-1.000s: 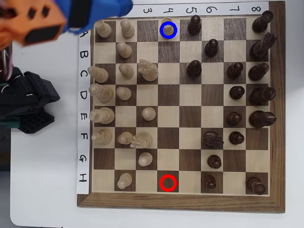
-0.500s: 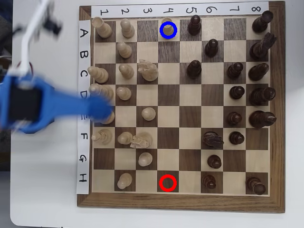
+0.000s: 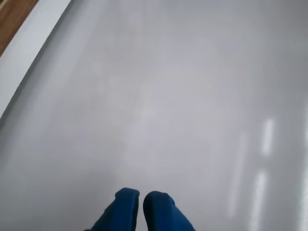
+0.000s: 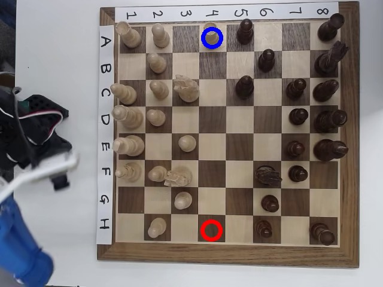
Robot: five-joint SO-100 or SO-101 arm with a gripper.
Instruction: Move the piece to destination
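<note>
The piece (image 4: 211, 36), a small pale tan rook with a flat top, stands inside the blue ring on the destination (image 4: 203, 48), a light square in row A under column 4. My gripper (image 3: 141, 199) shows in the wrist view as two blue fingertips, shut with nothing between them, over the grey floor past the table's edge. From overhead, the blurred blue arm (image 4: 21, 254) sits at the lower left, off the board and far from the piece.
The chessboard (image 4: 350, 137) holds pale pieces on its left columns and dark pieces on its right. A red ring (image 4: 210, 230) marks a square in row H. The black arm base and cables (image 4: 27, 134) lie left of the board. White table surrounds it.
The arm has swung from the board's top left corner down its left side to the lower left. The piece stays inside the blue ring.
</note>
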